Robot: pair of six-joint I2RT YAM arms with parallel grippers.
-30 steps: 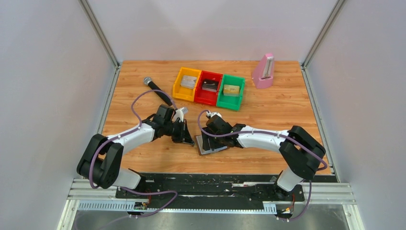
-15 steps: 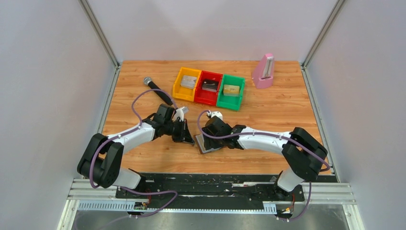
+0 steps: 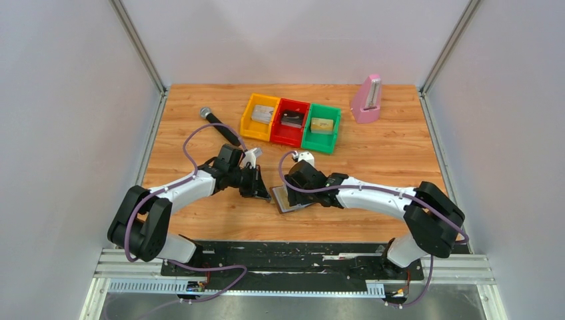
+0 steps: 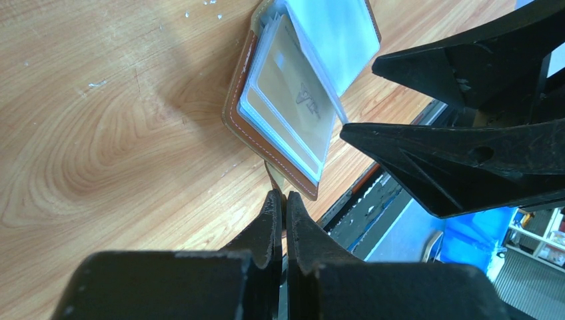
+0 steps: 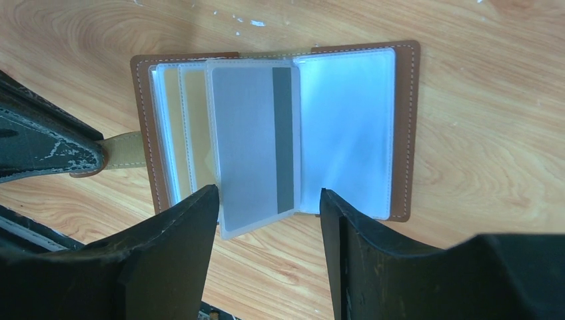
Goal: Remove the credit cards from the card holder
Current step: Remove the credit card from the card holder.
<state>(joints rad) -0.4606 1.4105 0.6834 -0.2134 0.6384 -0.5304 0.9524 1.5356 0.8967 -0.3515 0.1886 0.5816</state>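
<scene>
Two grippers at card holder (image 3: 288, 199), open flat on table (image 3: 373, 160) near centre. Left gripper (image 4: 281, 207) clamped on strap (image 5: 123, 150) at holder's left edge. Right gripper (image 5: 268, 193) jaws wide, straddling grey card sleeve (image 5: 250, 143). Bins (image 3: 291, 123) side by side, far side.

Bright, even light, soft shadows; sheen on the card holder (image 5: 346, 127).

Stitched brown leather-look rim on the card holder (image 5: 343, 133), glossy clear plastic sleeves inside catching the light. Under it, the table (image 5: 480, 67) shows pale wood grain, smooth, white-flecked.
</scene>
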